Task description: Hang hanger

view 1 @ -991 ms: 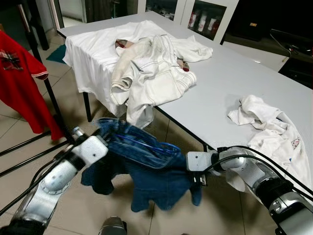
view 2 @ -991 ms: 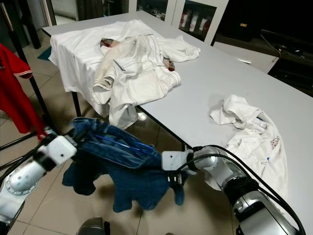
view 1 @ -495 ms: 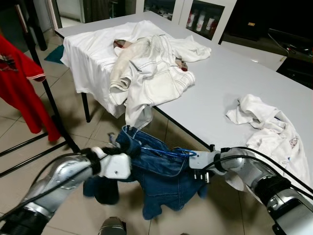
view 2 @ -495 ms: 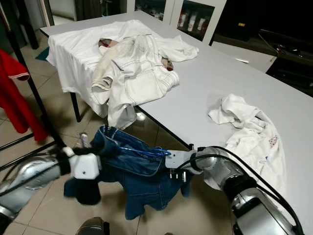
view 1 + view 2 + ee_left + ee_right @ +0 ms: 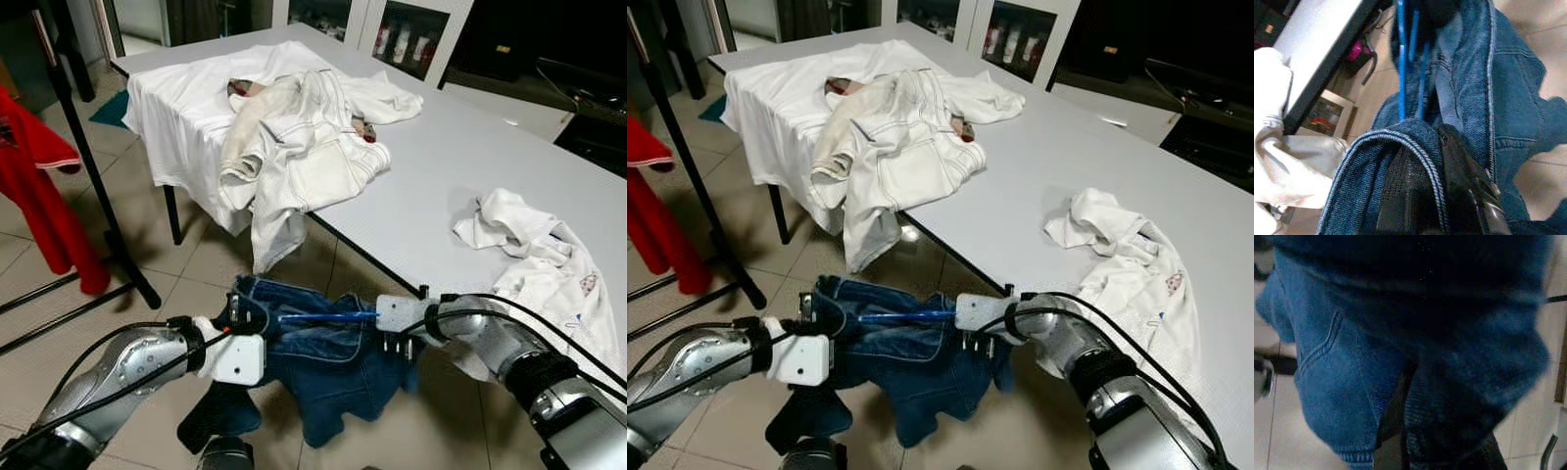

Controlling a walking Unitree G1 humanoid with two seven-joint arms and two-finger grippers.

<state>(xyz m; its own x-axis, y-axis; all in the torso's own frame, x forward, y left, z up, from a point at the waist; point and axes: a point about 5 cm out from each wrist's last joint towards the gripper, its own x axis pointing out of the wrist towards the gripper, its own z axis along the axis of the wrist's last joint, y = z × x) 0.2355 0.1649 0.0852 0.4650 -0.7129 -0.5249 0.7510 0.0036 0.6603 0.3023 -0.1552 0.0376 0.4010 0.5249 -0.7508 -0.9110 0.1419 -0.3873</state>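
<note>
Blue plastic hanger (image 5: 328, 317) inside blue denim garment (image 5: 323, 357), lower centre of frame, long axis horizontal between the claws. Left claw (image 5: 1442, 161) pinches the denim waistband; right claw (image 5: 384, 343), buried in denim, grip indeterminate. Black rack pole (image 5: 93, 166) lies upper left, nearer the left arm.

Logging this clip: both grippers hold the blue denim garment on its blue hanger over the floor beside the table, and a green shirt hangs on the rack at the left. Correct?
Not quite: the shirt on the rack is red, as the left eye view shows. Both the left gripper and right gripper do hold the denim garment on its blue hanger.
</note>
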